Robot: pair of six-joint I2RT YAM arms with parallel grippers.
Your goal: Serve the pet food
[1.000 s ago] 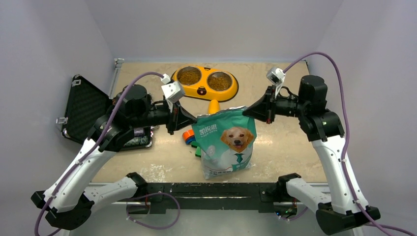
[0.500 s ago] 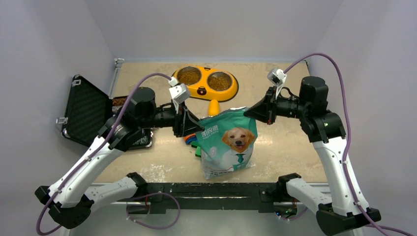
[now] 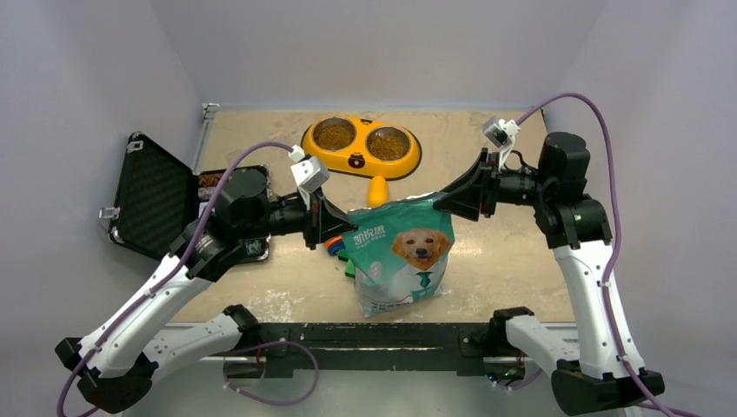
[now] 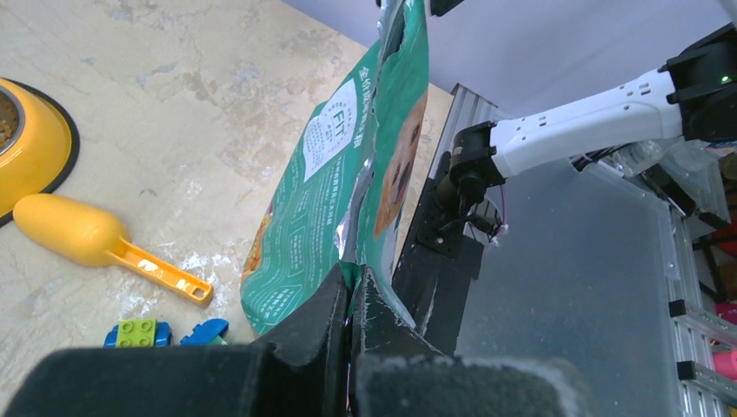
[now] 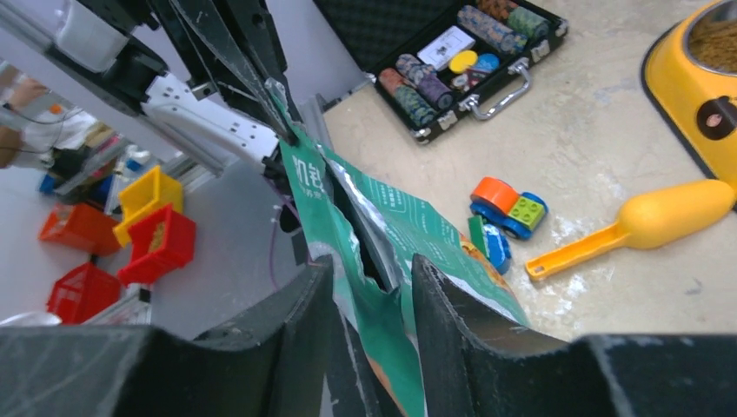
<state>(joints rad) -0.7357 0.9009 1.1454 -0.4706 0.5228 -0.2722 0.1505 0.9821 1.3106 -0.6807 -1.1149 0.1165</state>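
Top view: the teal-green and white dog-print bag stands upright mid-table. The left gripper pinches a top corner; the right gripper's fingers are parted around the other. Only the wrist views show its mouth parted, with silver lining inside. Brown kibble sits in the yellow double bowl behind the bag. A yellow plastic scoop lies between them, and colourful toy blocks are half hidden beside the bag. The right wrist view also shows chips in the black case.

Top camera: high at the near edge, looking down over the whole table. Wrist cameras: close in, facing each other, sharing the bag.
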